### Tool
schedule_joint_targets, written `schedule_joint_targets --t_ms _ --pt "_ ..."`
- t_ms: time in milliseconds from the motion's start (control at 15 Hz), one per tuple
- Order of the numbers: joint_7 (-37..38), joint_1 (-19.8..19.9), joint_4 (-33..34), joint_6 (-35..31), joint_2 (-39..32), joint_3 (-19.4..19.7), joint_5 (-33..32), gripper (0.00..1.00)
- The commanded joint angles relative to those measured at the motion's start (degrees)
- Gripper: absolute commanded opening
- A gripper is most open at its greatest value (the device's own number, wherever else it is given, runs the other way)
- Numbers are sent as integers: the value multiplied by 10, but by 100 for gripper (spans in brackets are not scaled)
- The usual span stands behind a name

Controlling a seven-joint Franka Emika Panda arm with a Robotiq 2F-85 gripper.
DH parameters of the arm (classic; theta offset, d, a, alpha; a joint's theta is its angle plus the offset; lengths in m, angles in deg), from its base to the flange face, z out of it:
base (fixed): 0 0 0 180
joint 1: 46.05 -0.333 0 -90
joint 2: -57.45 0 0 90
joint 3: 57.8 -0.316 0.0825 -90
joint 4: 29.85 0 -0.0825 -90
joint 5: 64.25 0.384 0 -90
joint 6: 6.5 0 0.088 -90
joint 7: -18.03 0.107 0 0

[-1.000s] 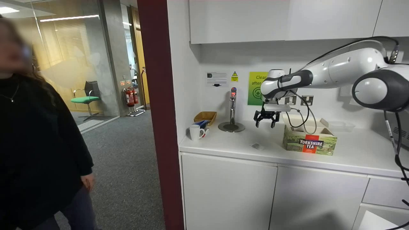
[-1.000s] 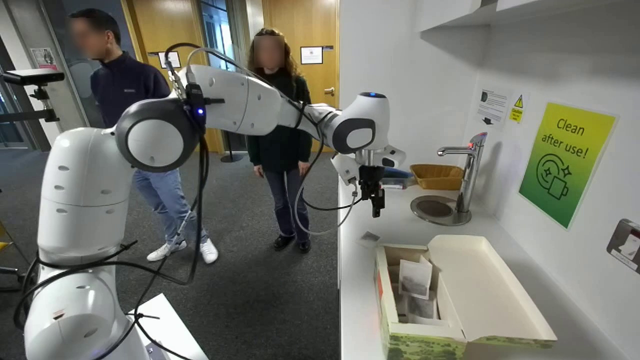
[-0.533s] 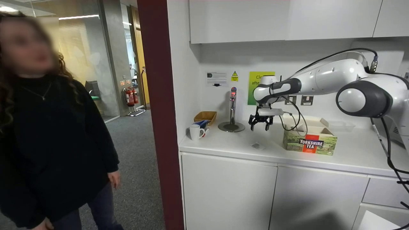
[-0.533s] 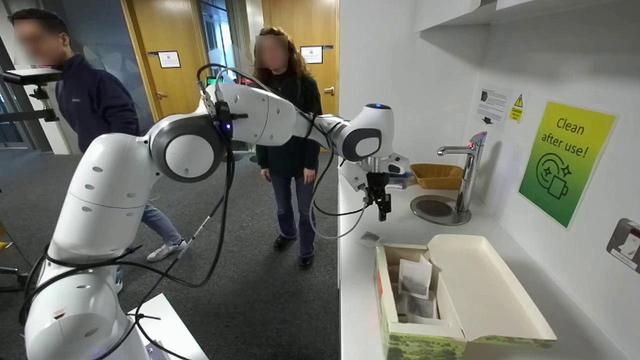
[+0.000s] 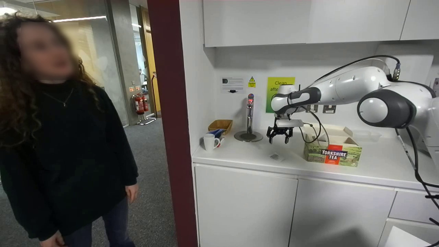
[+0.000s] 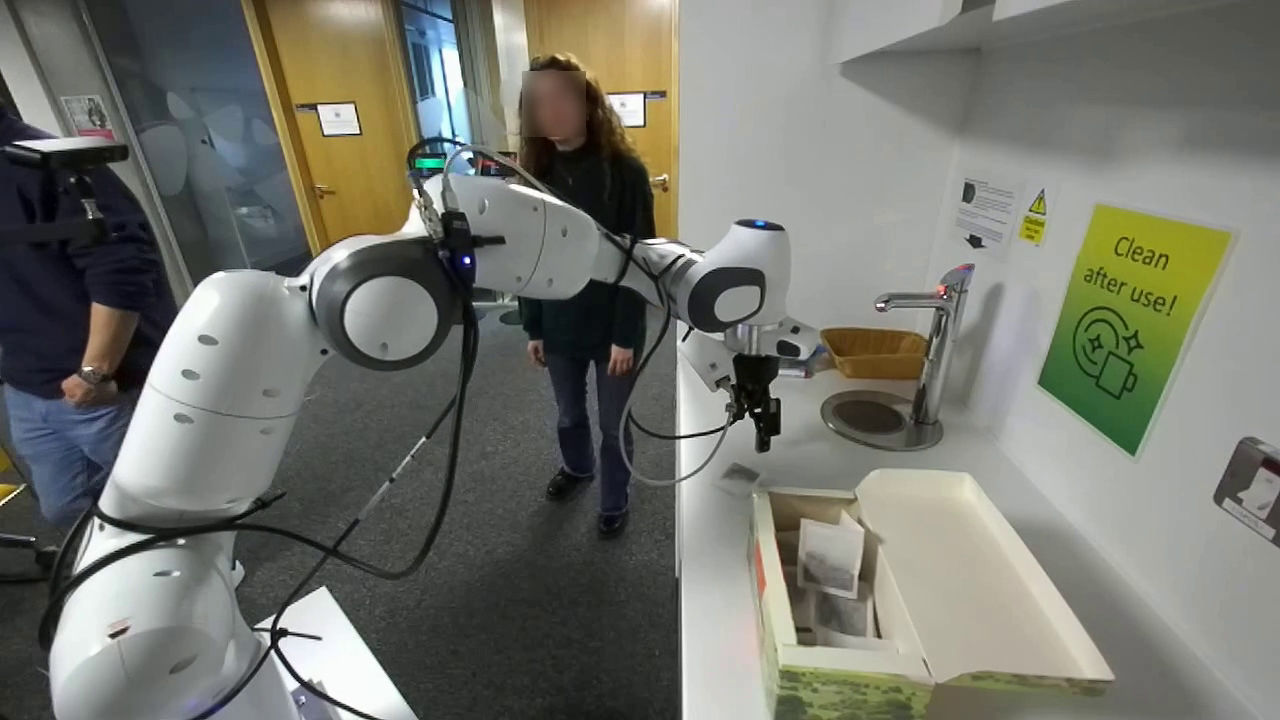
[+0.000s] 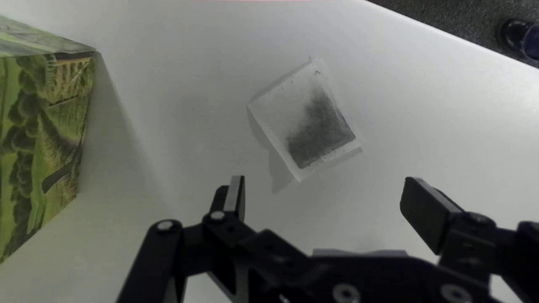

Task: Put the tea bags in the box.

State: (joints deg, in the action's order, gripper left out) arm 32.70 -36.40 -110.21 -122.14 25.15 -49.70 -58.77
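I count one white robot arm (image 6: 550, 240) with one black gripper (image 5: 278, 141), and that gripper has two fingers (image 7: 425, 206). One tea box (image 5: 332, 154) is here. One tea bag (image 7: 313, 130) lies on the counter (image 5: 247, 157), and at least two more tea bags (image 6: 830, 560) are inside the box; I can't tell just how many there are. There is one mug (image 5: 208, 142), one basket (image 6: 880, 360) and one tap (image 6: 940, 345). Above the counter hang one green poster (image 6: 1135, 320), one white notice (image 6: 985, 210) and one little yellow sign (image 6: 1035, 217), so three in all. Far off, I see two red fire extinguishers (image 5: 139, 105). I count two wooden doors (image 6: 330, 50) too, and two people (image 6: 590, 215).
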Motion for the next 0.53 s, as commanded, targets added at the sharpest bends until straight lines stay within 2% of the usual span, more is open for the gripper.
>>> schedule_joint_targets --t_ms 0,467 --pt "18 -1 44 41 -34 4 -4 100" --pt "14 1 71 49 -61 3 -4 100"
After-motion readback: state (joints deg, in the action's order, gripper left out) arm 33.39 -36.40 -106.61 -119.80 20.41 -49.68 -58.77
